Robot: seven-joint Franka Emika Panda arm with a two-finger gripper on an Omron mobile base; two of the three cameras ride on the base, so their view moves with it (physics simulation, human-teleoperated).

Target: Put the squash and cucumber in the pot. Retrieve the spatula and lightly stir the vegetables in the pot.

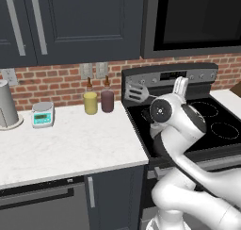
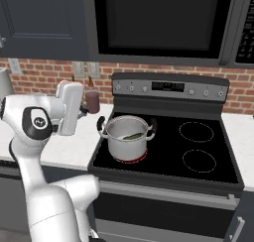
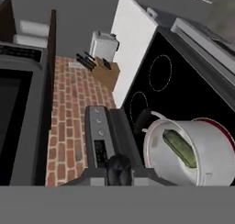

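The silver pot (image 2: 128, 137) with black loop handles stands on the stove's front left burner. The dark green cucumber (image 2: 132, 136) lies inside it and shows again in the hand view (image 3: 179, 147) within the pot (image 3: 202, 165). The squash is hidden. The spatula (image 1: 136, 92) hangs in the air over the stove's back left corner, its slotted silver head to the left and its black handle running back toward my wrist. My gripper (image 2: 83, 112) hovers left of the pot and higher than its rim, shut on the spatula's handle (image 3: 119, 170).
A yellow bottle (image 1: 90, 102) and a dark red bottle (image 1: 107, 100) stand at the brick wall left of the stove (image 2: 198, 156). A small scale (image 1: 42, 114) and a paper towel roll on a round stand sit further left. A knife block (image 3: 103, 71) and toaster (image 3: 104, 45) are beyond the stove.
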